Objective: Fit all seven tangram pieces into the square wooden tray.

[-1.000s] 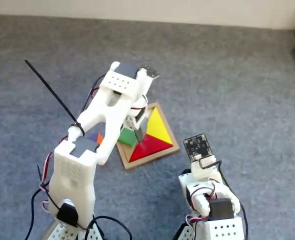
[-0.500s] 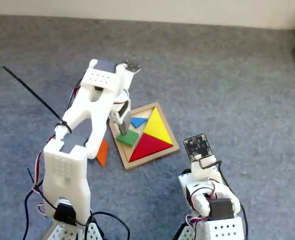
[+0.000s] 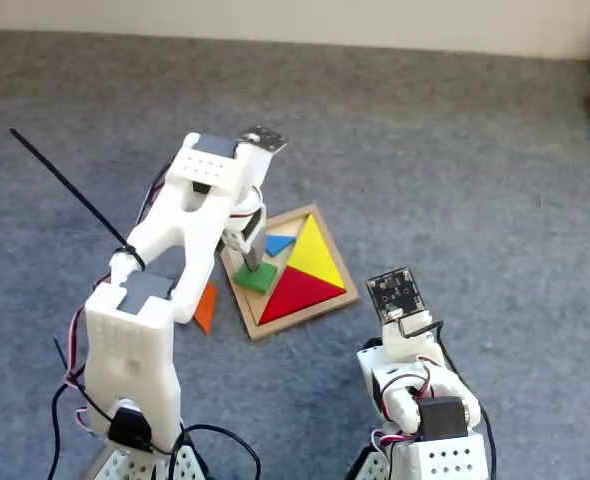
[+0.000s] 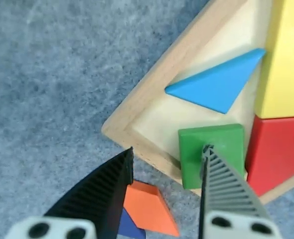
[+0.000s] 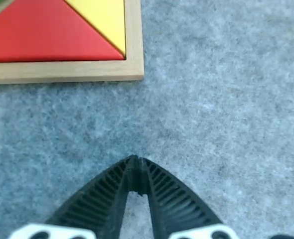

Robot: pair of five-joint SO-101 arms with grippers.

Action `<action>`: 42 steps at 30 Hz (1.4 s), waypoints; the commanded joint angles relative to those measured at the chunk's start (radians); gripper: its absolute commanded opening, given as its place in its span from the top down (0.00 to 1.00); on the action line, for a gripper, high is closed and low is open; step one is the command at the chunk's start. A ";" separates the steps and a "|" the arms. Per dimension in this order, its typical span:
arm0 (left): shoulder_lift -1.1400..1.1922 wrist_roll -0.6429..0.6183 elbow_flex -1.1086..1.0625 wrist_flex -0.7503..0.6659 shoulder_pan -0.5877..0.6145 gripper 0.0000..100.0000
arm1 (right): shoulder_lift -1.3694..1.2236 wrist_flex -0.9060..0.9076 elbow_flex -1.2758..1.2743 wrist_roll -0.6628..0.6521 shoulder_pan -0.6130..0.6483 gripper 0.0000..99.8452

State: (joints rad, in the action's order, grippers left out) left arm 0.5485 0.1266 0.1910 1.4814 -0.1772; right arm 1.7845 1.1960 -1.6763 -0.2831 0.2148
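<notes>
Astride tray rim (image 4: 137,107), left end effector (image 4: 169,148) parted; blue triangle (image 4: 219,84) points sharp tip rimward.

No legible txt or labels; no nos. or signs.

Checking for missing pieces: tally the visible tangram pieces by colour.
Yellow piece: 1
Red piece: 1
Light blue piece: 1
Green piece: 1
Orange piece: 1
Dark blue piece: 1
Total: 6

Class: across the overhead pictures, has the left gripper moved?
Yes. The left gripper has shifted left, from over the tray's middle to its left corner, by the green square.
</notes>
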 commanded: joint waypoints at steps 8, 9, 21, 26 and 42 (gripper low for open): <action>-0.073 -0.046 0.074 0.075 -0.038 0.78 | -0.010 0.007 -0.139 0.002 -0.007 1.00; -0.093 -0.046 0.094 0.101 -0.035 0.78 | -0.010 0.007 -0.139 0.002 -0.007 1.00; -0.205 -0.041 0.048 0.219 -0.016 0.78 | -0.010 0.007 -0.139 0.002 -0.007 1.00; -0.208 -0.029 -0.088 0.149 -0.012 0.78 | -0.010 0.007 -0.139 0.002 -0.007 1.00; -0.216 -0.006 -0.208 0.015 -0.059 0.78 | -0.010 0.007 -0.139 0.002 -0.007 1.00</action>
State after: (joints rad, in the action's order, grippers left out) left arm 0.4058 0.1143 -0.0238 1.4998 -0.2048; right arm 1.7845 1.1960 -1.6763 -0.2831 0.2148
